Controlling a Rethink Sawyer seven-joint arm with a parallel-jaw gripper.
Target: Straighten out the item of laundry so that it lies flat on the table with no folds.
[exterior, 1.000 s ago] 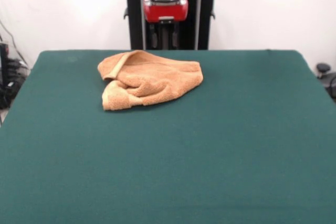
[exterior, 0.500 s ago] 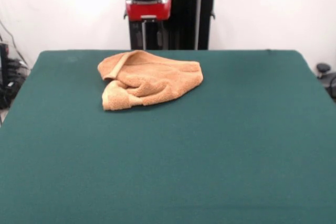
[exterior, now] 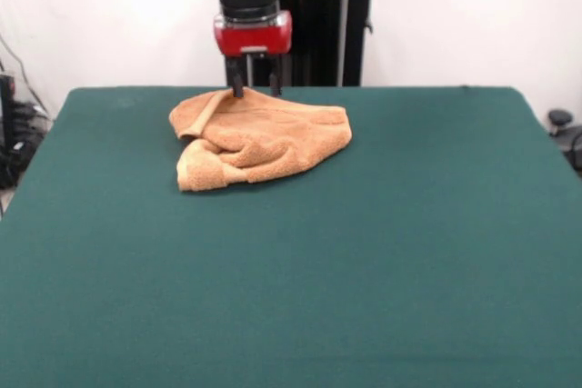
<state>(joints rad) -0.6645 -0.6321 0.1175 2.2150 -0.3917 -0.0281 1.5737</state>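
Table point(exterior: 382, 252) first: a wide dark green felt-like top, bare over most of its surface. Toward its far side, left of centre, lies the towel point(exterior: 264, 138), orange-tan terry cloth bunched into a rumpled heap with several layers doubled over each other and a paler flap turned out at its near left corner. None of it lies flat yet, so the straightening looks barely begun.

The cloth should handle as light, soft and limp. It will drape and sag from any single hold, and it probably drags rather than slides on the felt, so a pull along the table may spread it. The looped pile gives good grip; nothing here is fragile. A free corner or the outer edge of a fold is the sensible place to take hold, not the thick middle, where several layers would come up together.

The end effector point(exterior: 254, 88) hangs over the towel's far edge, its two dark fingers point(exterior: 237, 86) spread apart, tips at or just above the raised fold there. Whether they touch the cloth cannot be told.
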